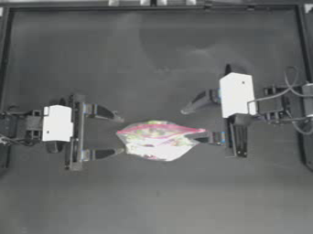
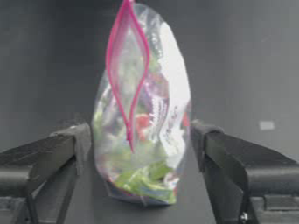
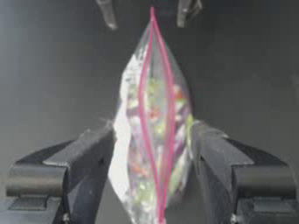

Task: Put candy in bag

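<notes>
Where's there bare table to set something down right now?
Free: the table beyond the bag, and the wide strip below it. Crowded: the middle band, where the left tool and right tool flank the bag.

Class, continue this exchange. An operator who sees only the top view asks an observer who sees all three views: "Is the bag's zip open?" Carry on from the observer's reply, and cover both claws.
Observer: Yes. In the left wrist view the bag's two pink zip strips bow apart.
Operator: Does the right claw grip it?
Observer: No. The right wrist view shows the right claw open, with a jaw close at each side of the bag.
Operator: And the left claw?
Observer: The left claw is open too. Its own view shows a gap between each jaw and the bag.
</notes>
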Controlling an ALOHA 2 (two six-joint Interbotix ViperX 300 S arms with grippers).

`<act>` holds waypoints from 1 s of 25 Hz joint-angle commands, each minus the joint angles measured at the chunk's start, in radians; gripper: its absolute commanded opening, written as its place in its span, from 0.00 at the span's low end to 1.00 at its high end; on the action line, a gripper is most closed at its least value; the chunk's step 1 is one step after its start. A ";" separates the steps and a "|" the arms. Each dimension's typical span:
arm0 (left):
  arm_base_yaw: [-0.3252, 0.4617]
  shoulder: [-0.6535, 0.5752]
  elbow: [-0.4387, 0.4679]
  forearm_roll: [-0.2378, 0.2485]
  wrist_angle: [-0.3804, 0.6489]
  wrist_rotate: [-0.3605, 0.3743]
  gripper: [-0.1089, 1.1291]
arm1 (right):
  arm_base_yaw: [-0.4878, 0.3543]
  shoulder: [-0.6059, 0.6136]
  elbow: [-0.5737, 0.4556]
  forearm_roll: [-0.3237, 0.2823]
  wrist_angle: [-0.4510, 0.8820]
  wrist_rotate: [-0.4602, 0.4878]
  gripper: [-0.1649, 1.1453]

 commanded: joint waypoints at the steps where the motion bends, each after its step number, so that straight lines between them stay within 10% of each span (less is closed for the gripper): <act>1: 0.005 -0.074 -0.025 -0.002 0.023 -0.002 0.87 | -0.005 -0.055 0.029 -0.012 -0.084 -0.003 0.79; 25: 0.005 -0.268 -0.017 0.000 0.124 0.003 0.86 | -0.014 -0.225 0.213 -0.017 -0.267 -0.005 0.79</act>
